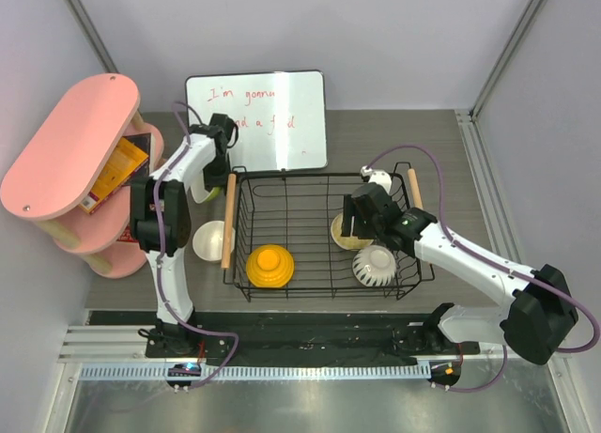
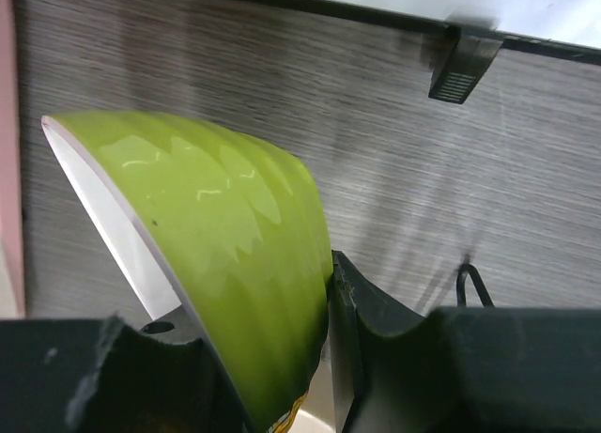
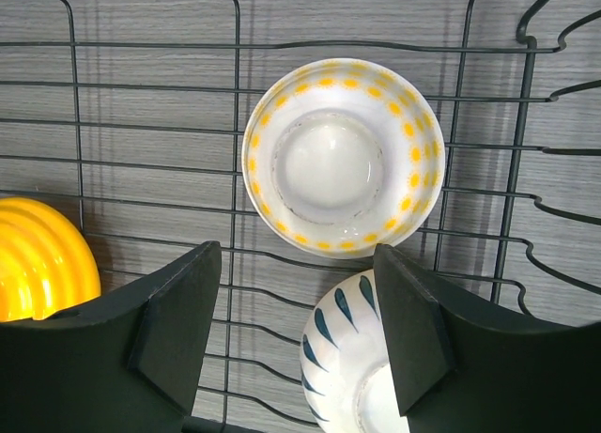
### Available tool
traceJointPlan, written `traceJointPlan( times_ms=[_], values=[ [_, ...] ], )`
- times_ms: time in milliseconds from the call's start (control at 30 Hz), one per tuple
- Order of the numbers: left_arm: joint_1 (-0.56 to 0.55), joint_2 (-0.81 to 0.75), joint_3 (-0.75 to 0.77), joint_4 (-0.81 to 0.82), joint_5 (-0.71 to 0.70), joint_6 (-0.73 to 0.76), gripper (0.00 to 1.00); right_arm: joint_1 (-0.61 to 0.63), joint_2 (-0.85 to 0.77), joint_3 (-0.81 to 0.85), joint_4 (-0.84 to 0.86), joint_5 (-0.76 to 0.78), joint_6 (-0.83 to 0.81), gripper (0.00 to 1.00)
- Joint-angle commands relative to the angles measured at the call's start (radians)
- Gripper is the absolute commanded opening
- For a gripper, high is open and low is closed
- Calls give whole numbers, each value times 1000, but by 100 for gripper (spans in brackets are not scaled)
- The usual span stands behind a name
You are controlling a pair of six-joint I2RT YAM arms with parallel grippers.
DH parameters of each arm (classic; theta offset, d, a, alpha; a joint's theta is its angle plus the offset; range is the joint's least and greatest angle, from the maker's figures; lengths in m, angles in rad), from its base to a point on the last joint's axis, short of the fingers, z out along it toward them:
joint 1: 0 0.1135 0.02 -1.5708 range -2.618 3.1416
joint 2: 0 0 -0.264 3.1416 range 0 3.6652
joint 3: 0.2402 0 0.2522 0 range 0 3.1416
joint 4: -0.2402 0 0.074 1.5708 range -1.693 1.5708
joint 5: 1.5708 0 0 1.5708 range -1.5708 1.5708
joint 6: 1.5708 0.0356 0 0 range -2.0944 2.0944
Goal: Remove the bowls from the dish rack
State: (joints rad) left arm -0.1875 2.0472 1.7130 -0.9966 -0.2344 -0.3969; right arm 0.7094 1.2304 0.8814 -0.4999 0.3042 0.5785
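Observation:
The black wire dish rack [image 1: 324,191] with wooden handles sits mid-table. Inside it lie an upside-down orange-yellow bowl [image 1: 269,265], a ribbed white bowl with blue strokes [image 1: 375,265] and a cream bowl with yellow dots [image 1: 344,234]. My right gripper [image 1: 364,215] hovers open over the rack; in its wrist view the dotted bowl [image 3: 338,156] lies beyond the fingers and the ribbed white bowl [image 3: 349,363] under the right finger. My left gripper [image 1: 219,175] is left of the rack, shut on the lime green bowl [image 2: 216,255], held on edge. A cream-white bowl [image 1: 210,239] stands on the table beside the rack's left handle.
A whiteboard [image 1: 258,118] leans behind the rack; its foot shows in the left wrist view [image 2: 460,67]. A pink oval shelf [image 1: 70,146] holding an orange box [image 1: 117,173] stands at the far left. The orange-yellow bowl also shows at the right wrist view's left edge [image 3: 42,259].

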Motion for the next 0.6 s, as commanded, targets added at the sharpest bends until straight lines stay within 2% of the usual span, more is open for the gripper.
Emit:
traceJointPlan(
  times_ms=[0,267,367,433,567],
  values=[
    [5,4,-45,44,27,-17,0,-4,-11,-12,37,6,4,72],
    [3,-1,-170,50,-31,-16,1,-5,9,-7,47,-19,17,72],
    [3,-22,-233,82,-2,-19,6,-5,6,-7,52,-20,18,72],
    [3,-32,-251,93,7,-23,11,-5,3,-2,50,-19,17,72],
    [3,-33,-237,87,0,-25,37,-5,-2,1,50,-19,12,72]
  ],
)
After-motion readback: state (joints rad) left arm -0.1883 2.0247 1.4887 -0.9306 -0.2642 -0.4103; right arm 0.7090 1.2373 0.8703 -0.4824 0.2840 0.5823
